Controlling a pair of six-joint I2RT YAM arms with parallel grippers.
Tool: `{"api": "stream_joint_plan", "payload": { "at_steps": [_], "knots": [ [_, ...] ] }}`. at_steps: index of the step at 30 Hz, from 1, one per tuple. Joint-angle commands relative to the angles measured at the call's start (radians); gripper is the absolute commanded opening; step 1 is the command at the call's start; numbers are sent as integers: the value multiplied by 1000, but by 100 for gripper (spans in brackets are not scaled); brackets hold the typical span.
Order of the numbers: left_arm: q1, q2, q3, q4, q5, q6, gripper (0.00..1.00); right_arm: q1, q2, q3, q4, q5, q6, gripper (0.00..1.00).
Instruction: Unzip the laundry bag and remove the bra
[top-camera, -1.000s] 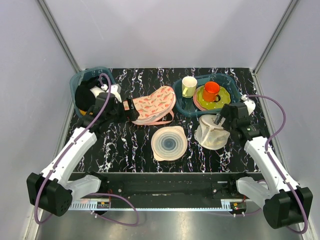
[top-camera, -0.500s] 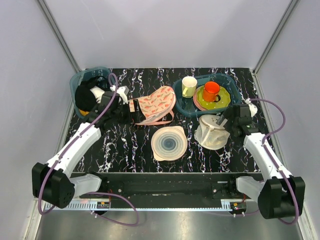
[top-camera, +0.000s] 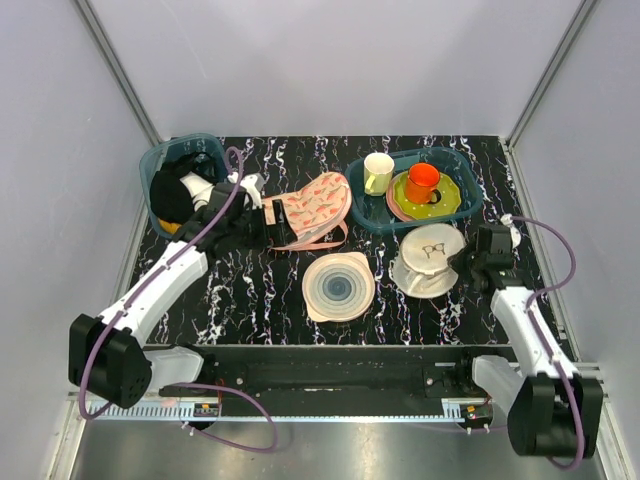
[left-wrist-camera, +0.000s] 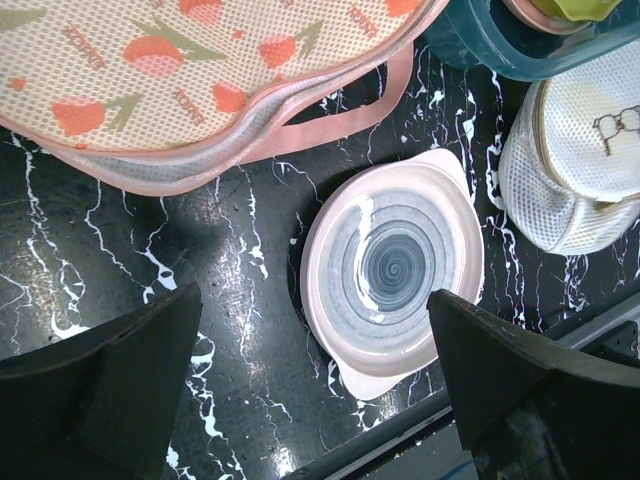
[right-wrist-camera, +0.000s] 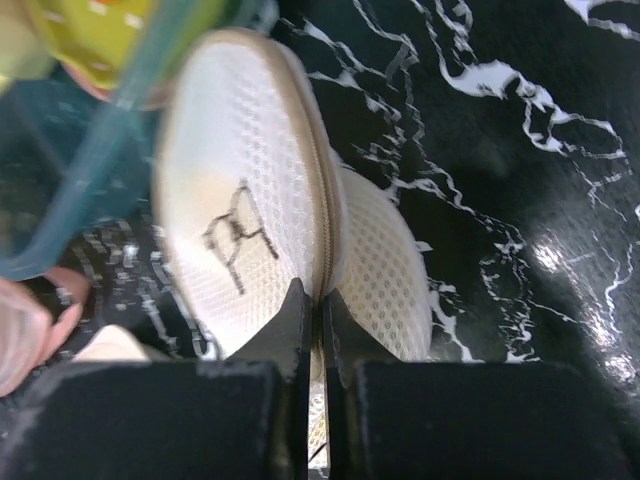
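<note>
The laundry bag (top-camera: 428, 258), a white domed mesh pouch, lies at the right of the table, tipped so its flat face with the small black drawing shows. My right gripper (top-camera: 464, 262) is shut on the bag's zip seam at its right edge. In the right wrist view the fingertips (right-wrist-camera: 320, 295) pinch the seam between the flat face and the dome of the bag (right-wrist-camera: 240, 200). My left gripper (top-camera: 272, 222) hangs open over the table beside the pink cloth, with nothing between its fingers (left-wrist-camera: 310, 293). The bag (left-wrist-camera: 580, 160) also shows at the right of the left wrist view. The bra is the pink cloth at centre back.
A pale disc with blue rings (top-camera: 338, 285) lies left of the bag. A pink carrot-patterned cloth (top-camera: 312, 208) lies at centre back. A teal tray (top-camera: 466, 208) with cups and plates stands behind the bag. A teal bin (top-camera: 150, 165) of dark clothes is at back left.
My right gripper has come down and shut on the bag's seam, tipping the bag so its drawn face turns up. The left arm has shifted slightly right.
</note>
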Motion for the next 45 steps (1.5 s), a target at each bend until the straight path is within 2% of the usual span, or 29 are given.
{"api": "stream_joint_plan", "payload": {
  "at_steps": [1, 5, 10, 13, 15, 16, 17, 18, 22, 26, 31, 34, 38, 41, 43, 45],
  "knots": [
    [-28, 9, 11, 52, 6, -25, 99, -3, -175, 24, -7, -37, -21, 0],
    [-47, 30, 27, 57, 4, -31, 99, -1, -272, 94, -98, -89, -47, 0],
    [-90, 47, 54, 74, 22, -20, 99, -1, -286, 167, -185, -229, -41, 0],
    [-134, 56, 68, 100, 47, -9, 99, 0, -354, 121, -134, -281, 62, 0],
    [-165, 61, 77, 104, 32, -12, 99, 0, -395, 18, -43, -304, 173, 0],
    [-171, 67, 82, 103, 24, -13, 99, 0, -410, -19, -12, -325, 192, 8],
    [-174, 70, 85, 101, 16, -13, 99, 0, -401, -58, 8, -348, 193, 28],
    [-179, 73, 88, 92, 10, -11, 99, 0, -390, -54, -47, -353, 159, 68],
    [-188, 82, 94, 69, 1, 3, 99, 0, -381, 39, -242, -194, 10, 89],
    [-228, 119, 122, 72, -13, 3, 99, 0, -416, 125, -285, -85, -37, 93],
    [-291, 159, 146, 78, -25, -13, 99, 0, -366, 168, -304, -48, -62, 95],
    [-303, 179, 148, 78, -22, -13, 99, 0, -324, 161, -302, -57, -60, 95],
    [-312, 202, 159, 84, -17, -16, 99, 0, -300, 72, -229, -138, 7, 95],
    [-327, 226, 165, 115, -8, -48, 99, 0, -283, 13, -169, -154, 55, 93],
    [-350, 243, 148, 175, -49, -155, 99, 0, -269, -2, -140, -154, 58, 86],
    [-384, 286, 117, 269, -31, -248, 99, 0, -263, -11, -130, -134, 49, 81]
  ]
}}
